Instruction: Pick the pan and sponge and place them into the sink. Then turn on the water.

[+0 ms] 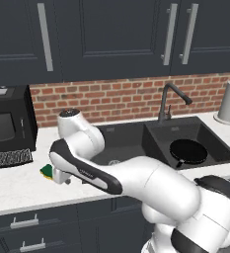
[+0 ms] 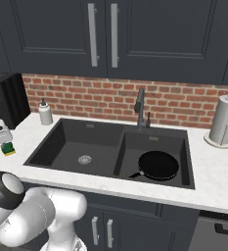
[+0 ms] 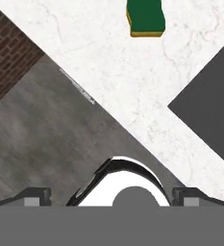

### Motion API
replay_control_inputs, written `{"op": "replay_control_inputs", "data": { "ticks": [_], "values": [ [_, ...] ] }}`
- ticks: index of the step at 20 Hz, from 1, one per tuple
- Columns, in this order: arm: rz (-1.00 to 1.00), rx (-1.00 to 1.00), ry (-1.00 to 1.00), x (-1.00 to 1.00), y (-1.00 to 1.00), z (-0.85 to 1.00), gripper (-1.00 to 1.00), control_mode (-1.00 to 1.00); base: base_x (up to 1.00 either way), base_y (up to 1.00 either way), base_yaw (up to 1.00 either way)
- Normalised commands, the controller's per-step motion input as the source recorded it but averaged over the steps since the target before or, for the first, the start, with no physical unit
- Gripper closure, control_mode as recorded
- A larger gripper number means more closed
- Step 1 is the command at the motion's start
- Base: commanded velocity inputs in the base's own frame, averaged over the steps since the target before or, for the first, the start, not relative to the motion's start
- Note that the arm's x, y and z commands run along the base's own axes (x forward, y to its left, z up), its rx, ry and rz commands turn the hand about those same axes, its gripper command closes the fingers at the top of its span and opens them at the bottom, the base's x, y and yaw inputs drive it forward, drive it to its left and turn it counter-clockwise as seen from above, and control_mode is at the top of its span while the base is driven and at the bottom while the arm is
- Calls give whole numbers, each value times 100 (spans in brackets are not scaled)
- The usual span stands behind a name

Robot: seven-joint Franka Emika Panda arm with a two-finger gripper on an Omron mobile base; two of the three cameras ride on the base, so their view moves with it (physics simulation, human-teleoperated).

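Observation:
The black pan lies in the smaller right basin of the dark sink, its short handle pointing toward the front; it is also seen as the pan inside the sink. The green-and-yellow sponge rests on the white counter left of the sink, near the front edge. My gripper hovers just right of the sponge and apart from it. In the hand view the gripper is open with nothing between its fingertips, and the sponge lies ahead at the top edge. No water runs from the gooseneck faucet.
A black coffee machine stands at the back left of the counter. A white soap dispenser sits behind the sink's left corner. A paper towel roll stands at the far right. The counter's front edge runs close behind the hand.

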Motion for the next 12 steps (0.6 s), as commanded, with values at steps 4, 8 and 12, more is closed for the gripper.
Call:
{"op": "replay_control_inputs", "data": {
  "ticks": [4, 8, 12],
  "values": [
    [0, -7, 5, 46, 21, -32, -100, -100, 0, 0, 0],
    [0, -5, 3, 47, 22, -28, -100, -100, 0, 0, 0],
    [0, -6, 2, 43, 29, -27, -100, -100, 0, 0, 0]
  ]
}}
